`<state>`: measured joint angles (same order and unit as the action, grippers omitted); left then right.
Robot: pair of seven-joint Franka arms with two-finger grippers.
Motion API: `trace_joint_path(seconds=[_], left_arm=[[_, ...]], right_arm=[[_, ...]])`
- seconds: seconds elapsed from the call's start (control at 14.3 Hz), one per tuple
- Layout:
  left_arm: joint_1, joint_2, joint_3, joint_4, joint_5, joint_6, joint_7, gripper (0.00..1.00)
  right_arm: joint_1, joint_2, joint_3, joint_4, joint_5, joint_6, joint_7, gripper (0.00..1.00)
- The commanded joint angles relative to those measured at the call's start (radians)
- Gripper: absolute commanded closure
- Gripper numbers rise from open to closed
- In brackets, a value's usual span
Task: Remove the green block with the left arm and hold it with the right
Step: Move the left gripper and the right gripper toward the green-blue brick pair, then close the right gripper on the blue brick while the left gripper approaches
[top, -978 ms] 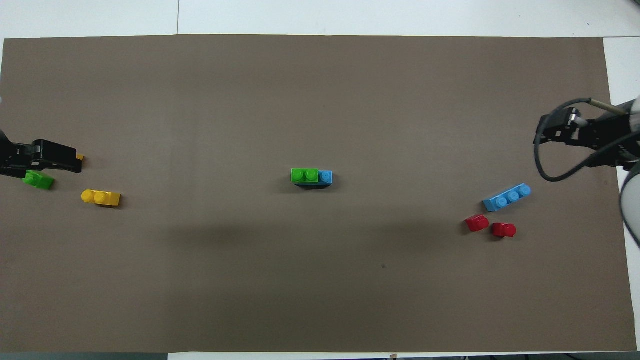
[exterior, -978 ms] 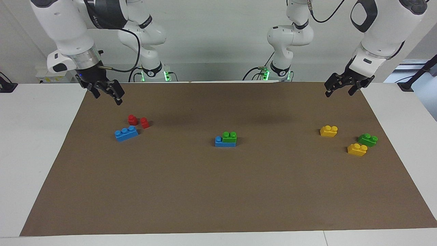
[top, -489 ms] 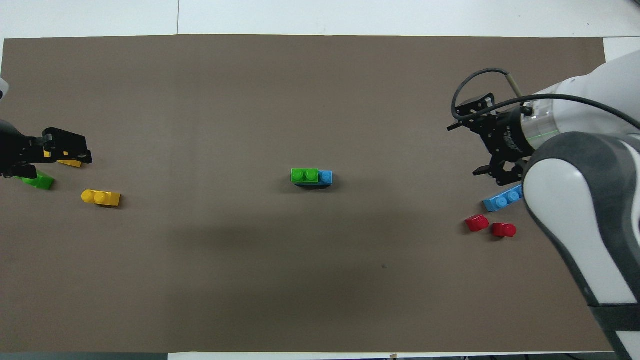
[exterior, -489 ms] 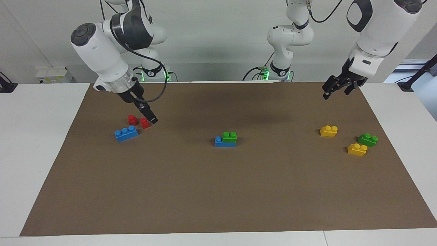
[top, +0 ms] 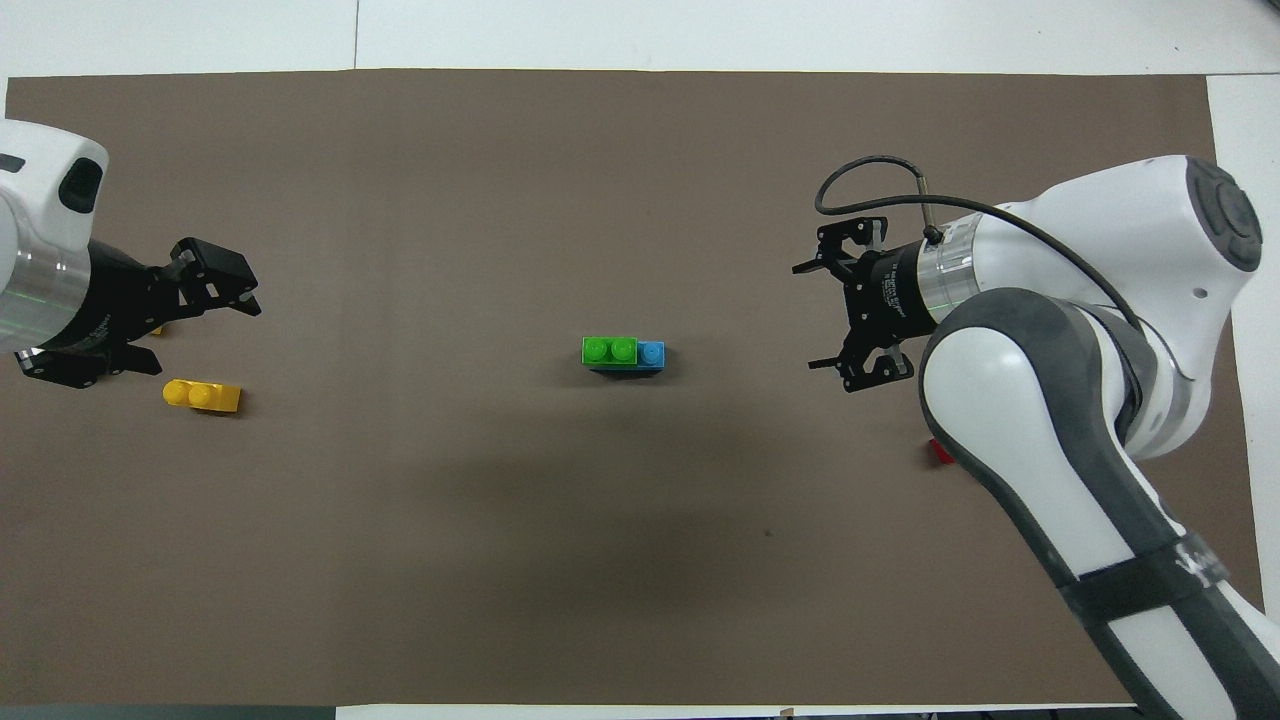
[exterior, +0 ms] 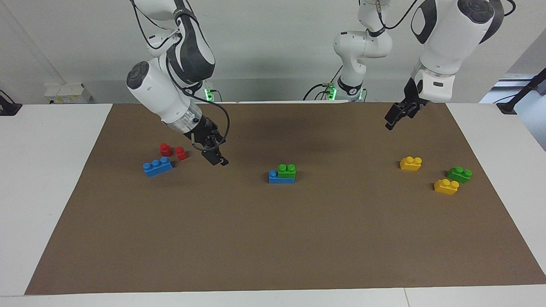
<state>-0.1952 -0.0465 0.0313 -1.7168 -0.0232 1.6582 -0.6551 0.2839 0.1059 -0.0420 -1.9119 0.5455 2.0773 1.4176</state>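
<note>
A green block (exterior: 286, 170) sits pressed on top of a blue brick (exterior: 279, 178) at the middle of the brown mat; the pair also shows in the overhead view (top: 610, 350). A second green block (exterior: 459, 174) lies toward the left arm's end, hidden under the arm in the overhead view. My right gripper (exterior: 215, 157) is open and empty, well above the mat between the red blocks and the stacked pair, and it shows spread in the overhead view (top: 810, 317). My left gripper (exterior: 392, 121) is open and empty, raised over the mat beside the yellow bricks (top: 205, 330).
Two yellow bricks (exterior: 410, 163) (exterior: 446, 186) lie near the second green block. Two red blocks (exterior: 166, 149) (exterior: 181, 153) and a loose blue three-stud brick (exterior: 158, 166) lie toward the right arm's end. The brown mat (exterior: 273, 238) covers the white table.
My right arm has swung down and toward the middle of the mat, passing over the red blocks. My left gripper has moved a little toward the middle. No block has moved.
</note>
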Motion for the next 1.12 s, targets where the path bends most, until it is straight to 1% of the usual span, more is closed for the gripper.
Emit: trace_joint_path(seconds=[0.0, 0.14, 0.35, 0.42, 0.56, 0.7, 0.77, 0.91, 1.05], left_arm=[[-0.016, -0.024, 0.009, -0.037, -0.011, 0.046, -0.134, 0.00], [-0.041, -0.024, 0.009, -0.037, -0.011, 0.046, -0.233, 0.00], [-0.059, -0.024, 0.009, -0.058, -0.011, 0.067, -0.365, 0.00], [-0.081, -0.026, 0.009, -0.072, -0.011, 0.087, -0.418, 0.00], [-0.114, -0.029, 0.009, -0.102, -0.011, 0.133, -0.533, 0.00], [-0.160, -0.030, 0.009, -0.121, -0.011, 0.159, -0.610, 0.00], [-0.180, -0.026, 0.009, -0.128, -0.011, 0.182, -0.677, 0.00], [-0.228, -0.018, 0.010, -0.159, -0.011, 0.253, -0.869, 0.00], [-0.260, -0.015, 0.010, -0.194, -0.011, 0.297, -0.958, 0.00]], right_arm=[[0.038, 0.035, -0.002, -0.010, 0.050, 0.030, 0.050, 0.00], [0.056, 0.063, -0.002, -0.010, 0.080, 0.052, 0.057, 0.01], [0.095, 0.107, -0.002, -0.012, 0.106, 0.115, 0.072, 0.01], [0.124, 0.130, -0.002, -0.012, 0.117, 0.144, 0.073, 0.01], [0.139, 0.169, -0.002, -0.012, 0.132, 0.211, 0.087, 0.01], [0.182, 0.202, -0.002, -0.012, 0.142, 0.283, 0.087, 0.01], [0.193, 0.219, -0.002, -0.013, 0.157, 0.320, 0.087, 0.01], [0.215, 0.235, -0.002, -0.025, 0.174, 0.369, 0.087, 0.01], [0.237, 0.248, -0.002, -0.035, 0.185, 0.405, 0.087, 0.01]])
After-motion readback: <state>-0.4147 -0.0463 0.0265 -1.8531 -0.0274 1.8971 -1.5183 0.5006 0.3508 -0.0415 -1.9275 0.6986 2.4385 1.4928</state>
